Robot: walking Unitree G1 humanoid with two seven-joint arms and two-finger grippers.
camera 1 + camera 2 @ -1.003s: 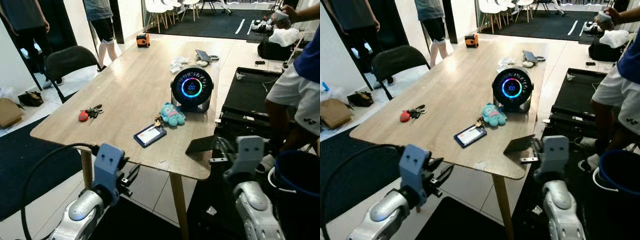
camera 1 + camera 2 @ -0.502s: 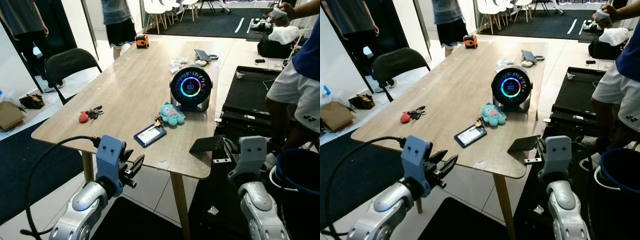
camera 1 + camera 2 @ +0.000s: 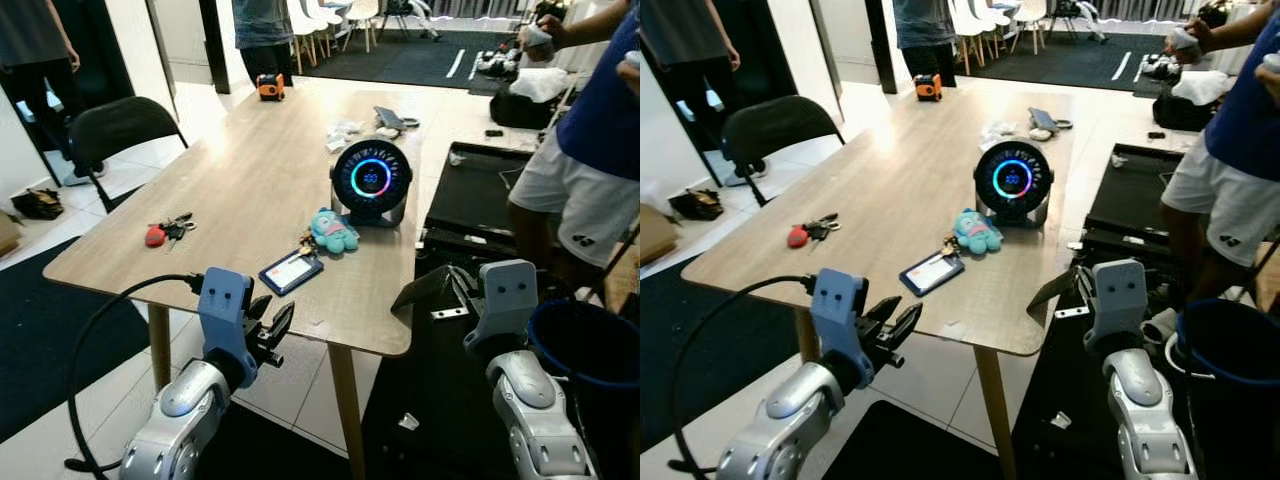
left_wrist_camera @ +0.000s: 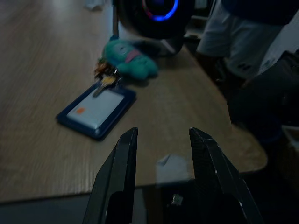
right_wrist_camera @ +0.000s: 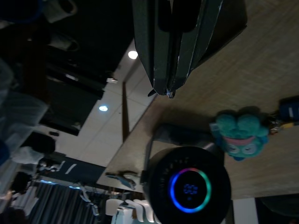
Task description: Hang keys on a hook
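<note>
Nearest you, your left tool (image 3: 272,328) hovers just off the near edge of the wooden worktop (image 3: 250,190), its two black fingers (image 4: 120,182) spread to a moderate gap and holding nothing. Your right tool (image 5: 167,91) sits off the worktop's near right corner, fingers closed on a thin, flat black plate.

Just past the left tool you have a blue card holder (image 3: 291,271) lying flat near the edge. Touching its far end is a small bunch of keys (image 4: 103,74) joined to a teal plush keychain (image 3: 331,231).

A second set of keys with a red fob (image 3: 163,231) lies well apart, toward the left edge.

Behind the plush stands a round black device with a glowing blue ring display (image 3: 370,182). Beyond that, you can see small items near the far end, too small to name, and an orange object (image 3: 265,88) at the far left corner.

A black chair (image 3: 115,132) stands left of the worktop. A person in white shorts (image 3: 573,180) stands to your right; other people stand farther back.
</note>
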